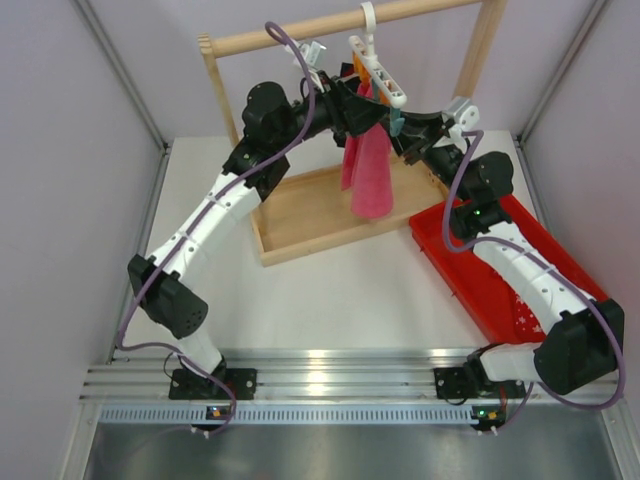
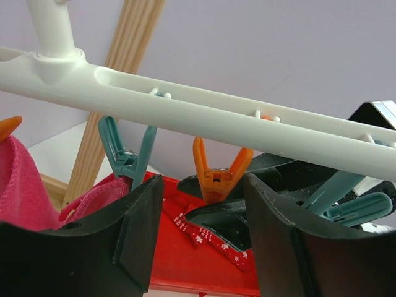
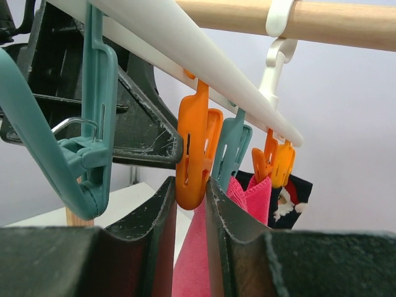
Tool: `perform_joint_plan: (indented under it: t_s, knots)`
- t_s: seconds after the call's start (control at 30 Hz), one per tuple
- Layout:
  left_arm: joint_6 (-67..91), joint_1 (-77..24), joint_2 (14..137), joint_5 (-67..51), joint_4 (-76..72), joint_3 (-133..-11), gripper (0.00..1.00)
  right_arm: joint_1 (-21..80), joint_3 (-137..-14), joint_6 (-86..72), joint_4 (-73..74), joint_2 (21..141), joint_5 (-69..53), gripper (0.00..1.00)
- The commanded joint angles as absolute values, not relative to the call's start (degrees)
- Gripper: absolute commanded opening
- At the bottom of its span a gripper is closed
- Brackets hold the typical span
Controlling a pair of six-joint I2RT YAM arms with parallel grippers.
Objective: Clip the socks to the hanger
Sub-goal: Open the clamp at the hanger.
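Hanger (image 1: pixel 380 75), white plastic slotted bar with top hook and orange and teal clips: hung on the wooden rail frame (image 1: pixel 240 39) at the table's far side. A long plain pink cloth (image 1: pixel 370 175) and a black printed cloth (image 3: pixel 286 197) hang from its clips.

Left gripper (image 2: pixel 204 185): jaws apart, flanking an orange plastic clip (image 2: pixel 216 173) without visibly touching it.

Right gripper (image 3: pixel 190 192): jaws closed on the lower end of that clip. They pinch no sock; the red fabric with white print lies in the red tray behind them in the left wrist view.

Socks: probably the white-speckled red patch in the red plastic tray (image 1: pixel 455 270); too small to confirm.

Progress: early. No red sock appears clipped yet. Remaining, by judgement: squeeze the clip open, fetch and feed in the first sock and release it, then fetch and clip the second.
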State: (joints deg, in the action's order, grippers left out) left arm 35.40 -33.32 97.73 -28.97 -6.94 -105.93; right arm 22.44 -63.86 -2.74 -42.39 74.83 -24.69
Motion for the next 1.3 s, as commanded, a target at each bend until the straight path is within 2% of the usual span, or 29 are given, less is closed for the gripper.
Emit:
perform_joint_plan:
  t_s: [0.0,0.7,0.77,0.83,0.87,0.93,0.97,1.07,1.1,1.17,1.27]
  knots:
    - [36.74,-33.49,97.91,-29.79,-11.86,-109.33,0.59,21.97,-66.27,-3.25,-44.82,72.77,-27.86,0.00]
    - [40.61,-33.49,101.60,-29.71,-15.91,-113.03,0.49,21.45,-66.18,-3.52,-44.21,72.60,-28.57,0.00]
    - [40.87,-33.49,101.69,-29.18,-15.82,-113.12,0.37,21.36,-65.92,-3.52,-44.21,72.51,-28.56,0.00]
    - [41.75,-33.49,101.86,-28.83,-15.82,-113.11,0.31,21.36,-65.83,-3.51,-43.60,72.34,-28.30,0.01]
    - [41.92,-33.57,101.87,-28.83,-15.82,-113.12,0.26,21.36,-65.92,-3.69,-43.16,72.25,-27.95,0.08]
    - [42.71,-33.57,102.04,-28.56,-15.82,-113.03,0.22,21.27,-65.83,-3.87,-41.67,71.81,-27.25,0.16]
    - [43.06,-33.49,101.95,-28.39,-15.82,-112.94,0.17,21.18,-65.74,-3.95,-41.23,71.55,-27.16,0.27]
    - [44.03,-33.49,102.22,-28.21,-15.56,-112.85,0.07,20.31,-64.95,-3.69,-37.80,69.88,-25.75,0.47]
    - [44.47,-33.49,102.13,-28.04,-15.47,-112.76,0.01,19.95,-64.52,-3.17,-36.92,68.65,-25.40,0.50]
    - [44.65,-33.57,102.22,-27.51,-15.12,-112.59,0.00,18.81,-63.29,-2.81,-33.24,67.16,-24.61,0.59]
    - [44.91,-33.57,102.30,-27.25,-14.77,-112.32,0.00,16.36,-62.23,-2.99,-25.88,64.25,-24.52,0.66]
